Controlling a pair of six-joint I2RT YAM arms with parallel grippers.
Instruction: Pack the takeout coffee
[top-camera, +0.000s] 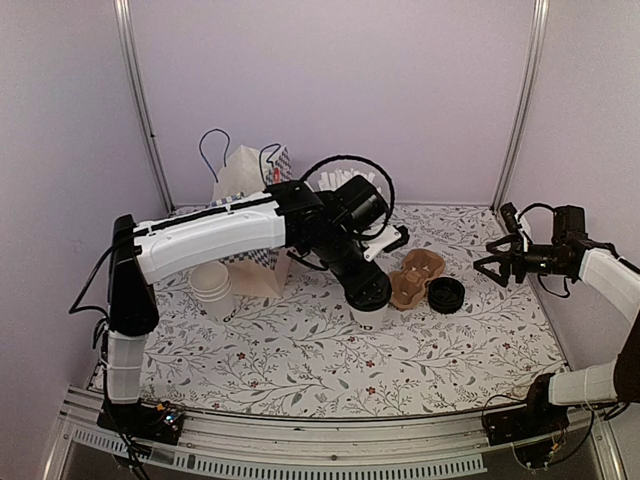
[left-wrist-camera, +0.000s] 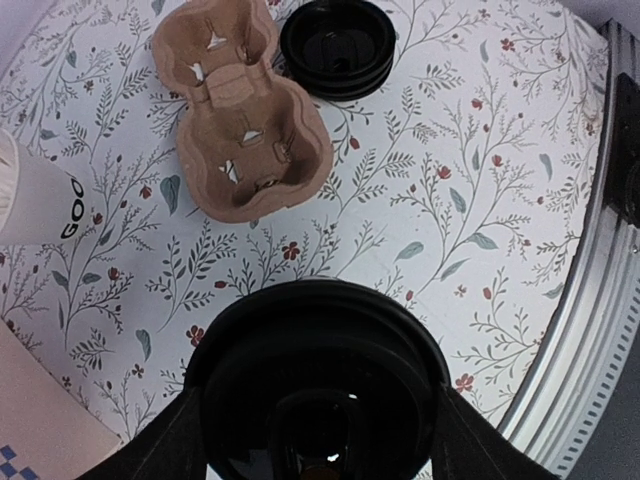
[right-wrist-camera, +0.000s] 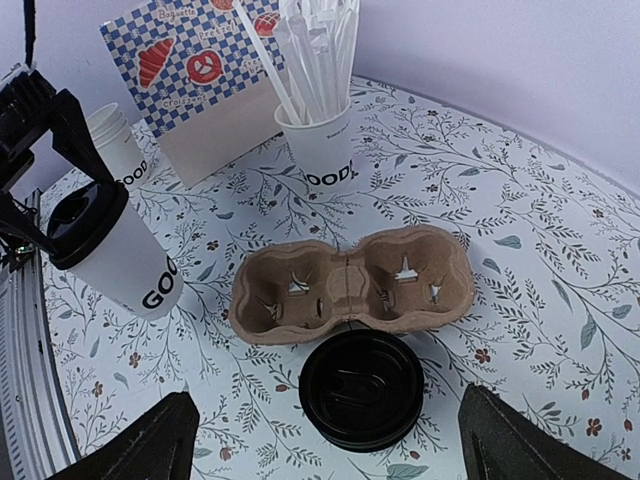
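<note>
Takeout coffee (top-camera: 370, 312) just beside the cardboard carrier (top-camera: 415, 277), on its left in the top view, apart from it and not yet in a pocket. Held from above by the left gripper (top-camera: 368, 292), fingers (left-wrist-camera: 165, 445) clamped on either side of the black lid (left-wrist-camera: 315, 370) at its rim, closed to the lid's width and no further. Leans in the right wrist view; cannot tell whether the base touches the table (top-camera: 300, 360) or hangs just above it. Probably gripped at the lid to leave the cup wall free for dropping into a pocket, though a loosely seated lid could pop off under that hold. Both carrier pockets empty and facing up, the one nearer the cup the likely target.

Stack of spare black lids (top-camera: 446, 294) just beside the carrier on its right. Cup of straws (right-wrist-camera: 315, 150) behind the carrier, checked paper bag (right-wrist-camera: 200, 70) well to the carrier's left. Stack of empty white cups (top-camera: 212, 285) well apart to its left.

Right gripper (top-camera: 497, 265) well apart to the carrier's right, jaws spread wide, holding nothing, touching nothing. Seemingly parked out of the way, wrist camera aimed at the carrier.
</note>
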